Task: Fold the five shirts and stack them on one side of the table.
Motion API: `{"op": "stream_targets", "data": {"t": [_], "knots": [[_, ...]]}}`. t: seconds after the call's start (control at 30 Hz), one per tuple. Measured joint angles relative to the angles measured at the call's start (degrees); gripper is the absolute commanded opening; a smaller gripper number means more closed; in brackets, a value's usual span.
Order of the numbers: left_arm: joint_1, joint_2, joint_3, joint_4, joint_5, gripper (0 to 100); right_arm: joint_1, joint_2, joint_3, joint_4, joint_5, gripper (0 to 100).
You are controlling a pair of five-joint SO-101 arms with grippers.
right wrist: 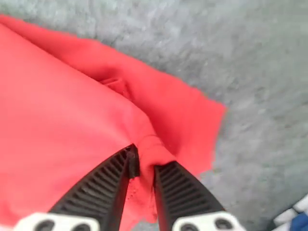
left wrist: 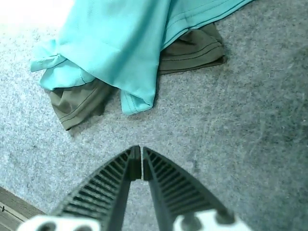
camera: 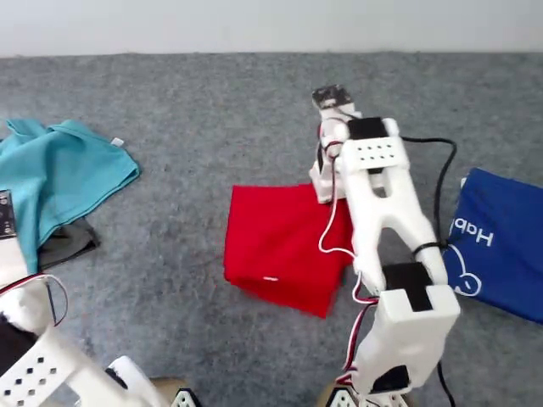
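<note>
A red shirt lies partly folded in the middle of the grey table. My right gripper sits at the shirt's far right corner; in the right wrist view it is shut on a pinch of the red shirt. A teal shirt lies crumpled at the left over a dark olive shirt. A blue shirt with white print lies at the right edge. My left gripper is shut and empty, hovering over bare carpet near the teal shirt and the olive shirt.
The left arm rests at the near left corner. The right arm stretches from the near edge over the red shirt's right side. Grey carpet covers the table, and a white wall runs behind it.
</note>
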Motion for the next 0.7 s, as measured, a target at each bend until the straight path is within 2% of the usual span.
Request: {"op": "stream_targets", "data": {"t": [0.23,0.7], "knots": [[0.0,0.0,0.0,0.0,0.0,1,1.5,-0.3,-5.6,-0.9,5.6,0.9],[0.0,0.0,0.0,0.0,0.0,1,1.8,-0.3,-6.2,-7.0,12.9,0.9]]}}
